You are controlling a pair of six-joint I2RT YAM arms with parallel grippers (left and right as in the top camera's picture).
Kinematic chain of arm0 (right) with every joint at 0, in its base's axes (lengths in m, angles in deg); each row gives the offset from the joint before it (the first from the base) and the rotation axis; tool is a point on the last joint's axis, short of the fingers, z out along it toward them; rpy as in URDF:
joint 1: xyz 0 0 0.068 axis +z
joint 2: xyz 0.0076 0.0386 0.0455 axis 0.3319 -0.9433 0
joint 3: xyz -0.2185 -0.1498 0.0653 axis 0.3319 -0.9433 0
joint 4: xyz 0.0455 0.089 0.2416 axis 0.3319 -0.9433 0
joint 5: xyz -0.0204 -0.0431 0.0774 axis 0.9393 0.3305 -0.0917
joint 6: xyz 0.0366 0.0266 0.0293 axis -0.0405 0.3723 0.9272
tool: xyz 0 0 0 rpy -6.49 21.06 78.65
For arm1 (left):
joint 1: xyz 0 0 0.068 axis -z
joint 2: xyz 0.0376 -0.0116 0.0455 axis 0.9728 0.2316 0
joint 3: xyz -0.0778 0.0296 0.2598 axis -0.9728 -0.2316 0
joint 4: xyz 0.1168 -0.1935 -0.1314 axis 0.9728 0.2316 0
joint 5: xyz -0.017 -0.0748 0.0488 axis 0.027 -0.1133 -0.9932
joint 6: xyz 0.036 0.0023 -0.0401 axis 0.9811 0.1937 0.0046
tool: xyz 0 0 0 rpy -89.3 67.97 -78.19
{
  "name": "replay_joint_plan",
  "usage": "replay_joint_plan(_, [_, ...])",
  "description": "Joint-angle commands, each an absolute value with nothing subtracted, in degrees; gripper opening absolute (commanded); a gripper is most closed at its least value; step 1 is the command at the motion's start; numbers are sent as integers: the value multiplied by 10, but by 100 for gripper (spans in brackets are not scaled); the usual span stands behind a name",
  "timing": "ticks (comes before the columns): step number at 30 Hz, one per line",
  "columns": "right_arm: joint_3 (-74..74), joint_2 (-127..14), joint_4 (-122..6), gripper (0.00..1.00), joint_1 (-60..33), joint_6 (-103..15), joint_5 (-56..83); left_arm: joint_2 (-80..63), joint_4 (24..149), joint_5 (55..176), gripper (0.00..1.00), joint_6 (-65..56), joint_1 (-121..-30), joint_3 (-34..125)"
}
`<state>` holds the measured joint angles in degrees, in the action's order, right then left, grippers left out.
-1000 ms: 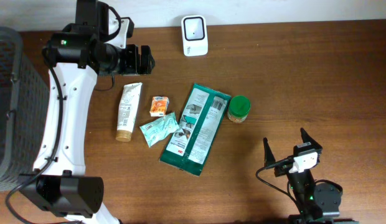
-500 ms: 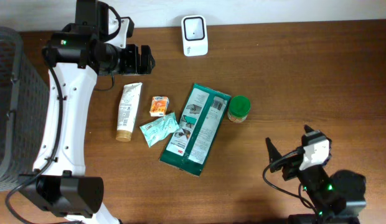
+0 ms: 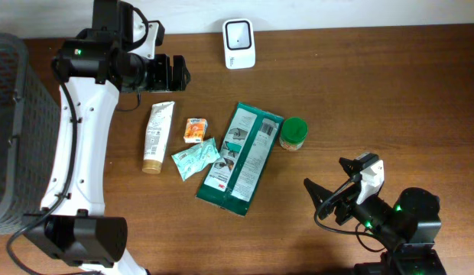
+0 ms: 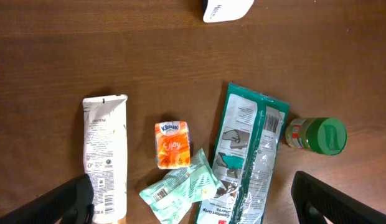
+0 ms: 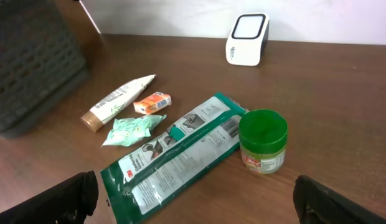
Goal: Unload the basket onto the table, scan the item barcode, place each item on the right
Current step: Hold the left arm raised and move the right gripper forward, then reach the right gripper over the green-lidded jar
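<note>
White-shelled left arm (image 3: 69,145) with black joints, black cable, green LED; black right arm (image 3: 409,220) with white wrist block

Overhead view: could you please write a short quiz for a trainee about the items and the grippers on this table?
1. True or false: the left gripper and the right gripper are both open and empty.
2. Fill in: the jar standing beside the 3M package has a ___ lid.
3. Which lies between the Pantene tube and that package? A the jar; B the orange Kleenex pack; C the left gripper.
Key: 1 true; 2 green; 3 B.
</note>
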<state>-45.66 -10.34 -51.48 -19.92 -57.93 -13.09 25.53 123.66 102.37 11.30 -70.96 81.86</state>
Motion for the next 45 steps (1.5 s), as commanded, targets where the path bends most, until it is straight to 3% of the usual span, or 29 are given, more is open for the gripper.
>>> replay_joint_plan(1, [-442, -104, -523, 98, -198, -574, -140, 250, 1237, 1030, 99, 124, -710, 831])
replay_joint_plan(11, [-442, -138, -524, 98, -198, -570, -143, 250, 1237, 1030, 99, 124, -710, 831])
replay_joint_plan(21, [-442, -179, -479, 98, -198, -495, -178, 250, 1237, 1030, 99, 124, -710, 831])
replay_joint_plan(45, [-442, -179, -479, 98, -198, -495, -170, 250, 1238, 1030, 99, 124, -710, 831])
